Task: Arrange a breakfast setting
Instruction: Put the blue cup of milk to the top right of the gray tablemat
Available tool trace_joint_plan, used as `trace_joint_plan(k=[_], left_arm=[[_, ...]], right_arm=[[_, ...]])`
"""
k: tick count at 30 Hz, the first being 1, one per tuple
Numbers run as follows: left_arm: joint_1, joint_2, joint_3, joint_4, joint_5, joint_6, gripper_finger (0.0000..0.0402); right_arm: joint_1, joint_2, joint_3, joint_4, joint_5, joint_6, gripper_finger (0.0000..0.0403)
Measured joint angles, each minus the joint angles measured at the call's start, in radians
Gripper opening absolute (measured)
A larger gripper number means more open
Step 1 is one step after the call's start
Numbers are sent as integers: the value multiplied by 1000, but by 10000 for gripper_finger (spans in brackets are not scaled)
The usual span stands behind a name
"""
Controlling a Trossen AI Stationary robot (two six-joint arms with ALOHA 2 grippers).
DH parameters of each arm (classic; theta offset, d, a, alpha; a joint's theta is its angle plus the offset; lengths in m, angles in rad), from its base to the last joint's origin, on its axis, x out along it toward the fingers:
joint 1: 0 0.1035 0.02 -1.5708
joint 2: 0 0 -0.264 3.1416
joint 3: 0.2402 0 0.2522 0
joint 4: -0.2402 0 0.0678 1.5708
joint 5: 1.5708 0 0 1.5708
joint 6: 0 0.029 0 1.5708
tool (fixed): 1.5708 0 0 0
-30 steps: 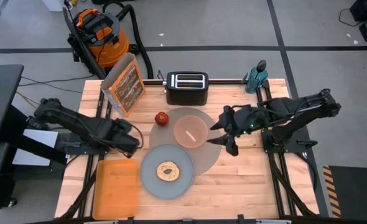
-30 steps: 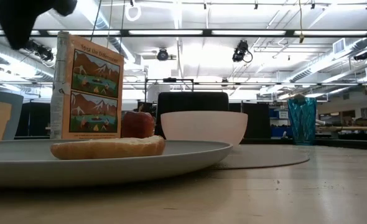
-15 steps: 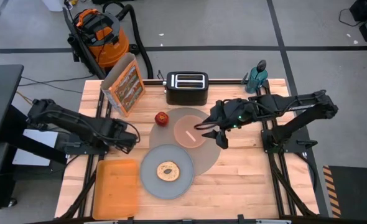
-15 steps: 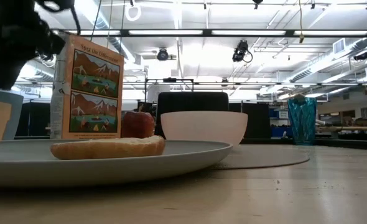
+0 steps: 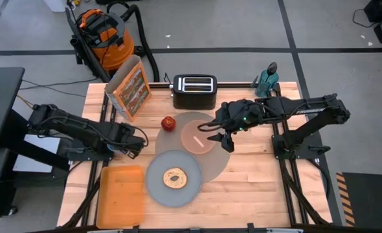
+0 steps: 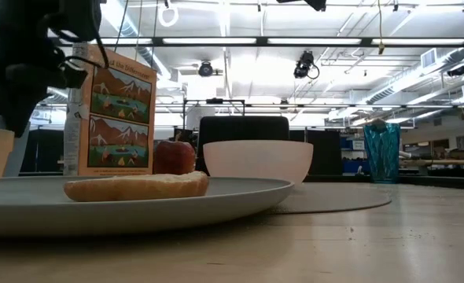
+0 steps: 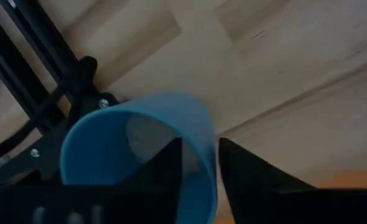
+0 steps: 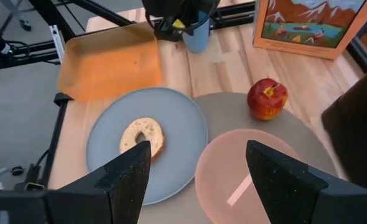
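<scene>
The round grey-brown mat (image 5: 212, 155) lies flat before the toaster (image 5: 194, 90). On the mat's toaster side sits the pink bowl (image 5: 199, 137). The red apple (image 5: 168, 123) stands upright touching the mat's edge. The grey plate (image 5: 155, 183) overlaps the mat, bearing a bagel (image 5: 174, 178). The blue cup (image 8: 196, 34) stands upright beyond the plate.

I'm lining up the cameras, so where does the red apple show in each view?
High view: apple at the mat's upper-left edge.
Low view: apple between the cereal box and the bowl.
Left wrist view: not in it.
Right wrist view: apple right of centre.
Shared landmark: the cereal box.
</scene>
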Motion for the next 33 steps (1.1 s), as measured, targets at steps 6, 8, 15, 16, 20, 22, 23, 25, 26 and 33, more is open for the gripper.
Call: trace_joint_plan(k=[6, 8, 15, 16, 20, 22, 23, 25, 26, 33], left_arm=[[0, 0, -6, 17, 5, 50, 18], [1, 0, 5, 8, 6, 55, 14], [0, 0, 218, -45, 9, 122, 14], [0, 0, 257, -48, 9, 145, 14], [0, 6, 424, -44, -1, 237, 13], [0, 31, 503, -47, -36, 293, 13], [0, 46, 539, -43, -54, 328, 13], [0, 83, 609, -43, -77, 408, 13], [0, 105, 637, -37, -82, 459, 13], [-1, 292, 815, -21, -77, 760, 13]], right_arm=[[-10, -18, 0, 19, 0, -56, 259], [-11, -29, 0, 27, 13, -95, 251], [-20, -54, 0, 13, 164, -174, 246], [-21, -57, 0, 13, 179, -182, 249], [-51, -53, 0, 1, 154, -141, 273], [-77, -40, 0, -19, 113, -114, 293], [-89, -32, 0, -14, 95, -106, 303], [-104, -11, 0, -13, 67, -99, 327], [-108, 1, 0, -7, 51, -99, 339], [-107, 142, 0, 123, -81, -152, 397]])
